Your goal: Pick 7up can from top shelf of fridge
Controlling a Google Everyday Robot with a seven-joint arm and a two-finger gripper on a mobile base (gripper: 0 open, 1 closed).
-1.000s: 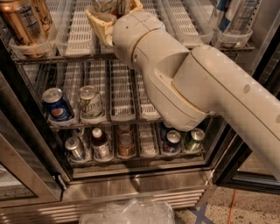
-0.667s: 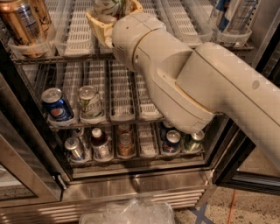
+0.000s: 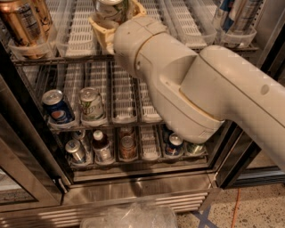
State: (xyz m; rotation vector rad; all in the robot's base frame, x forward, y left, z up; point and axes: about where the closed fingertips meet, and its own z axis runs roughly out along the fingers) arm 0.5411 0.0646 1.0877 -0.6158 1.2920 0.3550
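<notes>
Grasp stage of the pick at the fridge (image 3: 133,189). The gripper (image 3: 117,14) is at the front of the top shelf (image 3: 80,31), with the bulky arm (image 3: 200,89) reaching in from the right and hiding much of the rack behind it. Its yellowish fingers (image 3: 100,30) bracket the 7up can (image 3: 111,7) on both sides and appear closed against its wall; the can is held off its white lane, tipping toward the camera, at the top edge of the view. Tall gold cans (image 3: 22,22) occupy the lane well to the left, and a Pepsi can (image 3: 55,107) and a pale can (image 3: 91,103) stand on the rack below. For a clean pick, the can probably needs holding high enough for its base to clear the clear front lip, then drawing straight outward along the lane. Bringing it upright and keeping the grip even should prevent it from twisting or catching on the neighbouring lanes.
</notes>
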